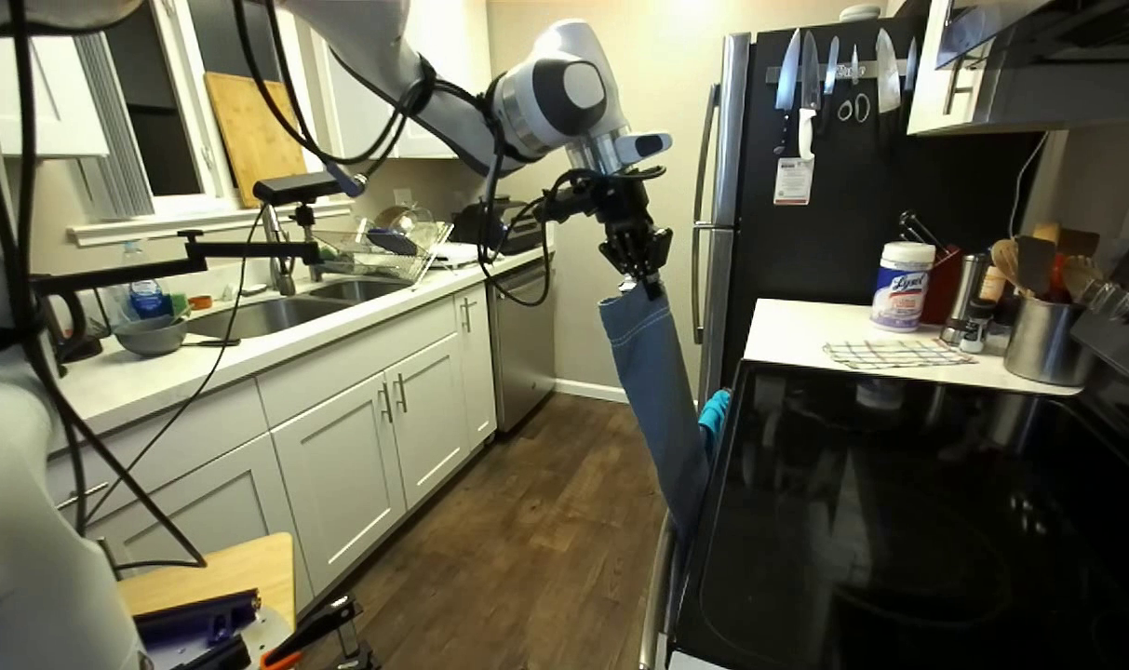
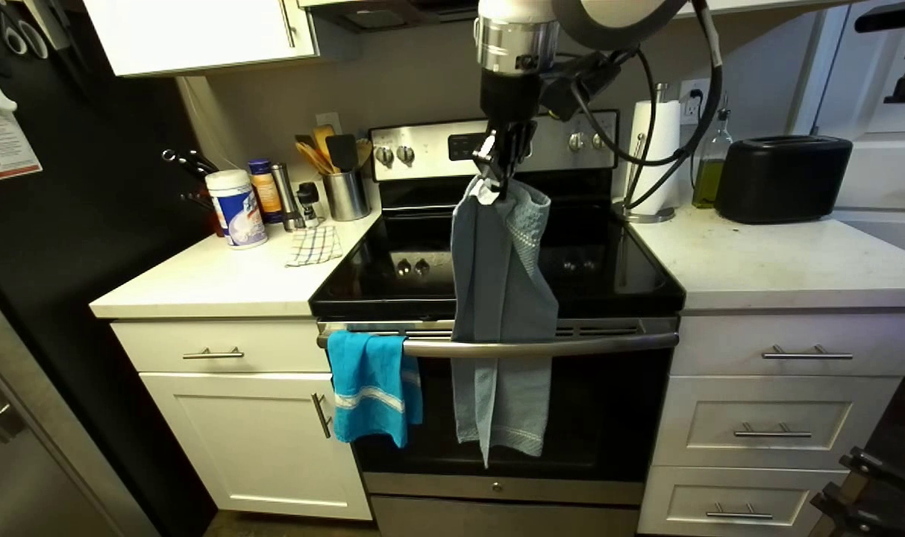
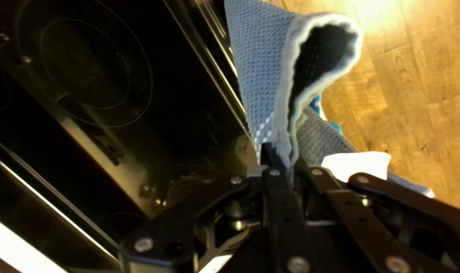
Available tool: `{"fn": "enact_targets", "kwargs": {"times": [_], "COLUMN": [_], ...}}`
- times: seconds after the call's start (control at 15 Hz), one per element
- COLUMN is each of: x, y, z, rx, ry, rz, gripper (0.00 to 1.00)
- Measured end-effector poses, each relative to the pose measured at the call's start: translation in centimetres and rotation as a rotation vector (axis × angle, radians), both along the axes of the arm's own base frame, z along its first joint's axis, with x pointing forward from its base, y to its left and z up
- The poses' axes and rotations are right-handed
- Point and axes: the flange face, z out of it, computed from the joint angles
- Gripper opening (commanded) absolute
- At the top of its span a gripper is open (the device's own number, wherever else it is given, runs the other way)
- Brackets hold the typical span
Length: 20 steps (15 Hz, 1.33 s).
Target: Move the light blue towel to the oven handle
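Light blue towel [image 2: 500, 291] hangs from the pincer [image 2: 495, 179], passing behind the oven handle [image 2: 616, 343]

The towel drops below the pincer, its lower end showing beneath the handle, which crosses in front of the cloth. The pincer is closed on the towel's top edge, its fingers [image 3: 269, 155] parted only by the folded fabric. In the wrist view, the towel's hem bulges into an open loop just beyond the fingertips. In an exterior view, a bright blue cloth [image 2: 370, 388] drapes over the handle, below and to the left of the pincer. The black cooktop [image 2: 392, 276] lies lower than the pincer. Farther out, on the white bench [image 2: 765, 257], a tub of wipes [image 2: 236, 212] and a utensil pot [image 2: 346, 195] stand left of the pincer, a paper roll [image 2: 667, 128] and a black toaster [image 2: 784, 180] to its right.
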Motion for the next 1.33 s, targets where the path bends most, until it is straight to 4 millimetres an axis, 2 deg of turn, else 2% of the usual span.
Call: {"fn": "enact_targets", "kwargs": {"times": [0.47,0.67,0.93,1.13,1.33], "x": [-3.1,-4.4,-4.4,-3.3,-2.1], "y": [11.0,14.4,16.7,16.8,16.7], "z": [-5.6,-9.7,-16.8,-21.5,-24.8], "rx": [-0.013,-0.017,-0.013,-0.004,0.008], "ry": [0.134,0.231,0.417,0.548,0.644], "rz": [0.307,0.427,0.514,0.517,0.501], "gripper": [0.02,0.02,0.02,0.02,0.02]}}
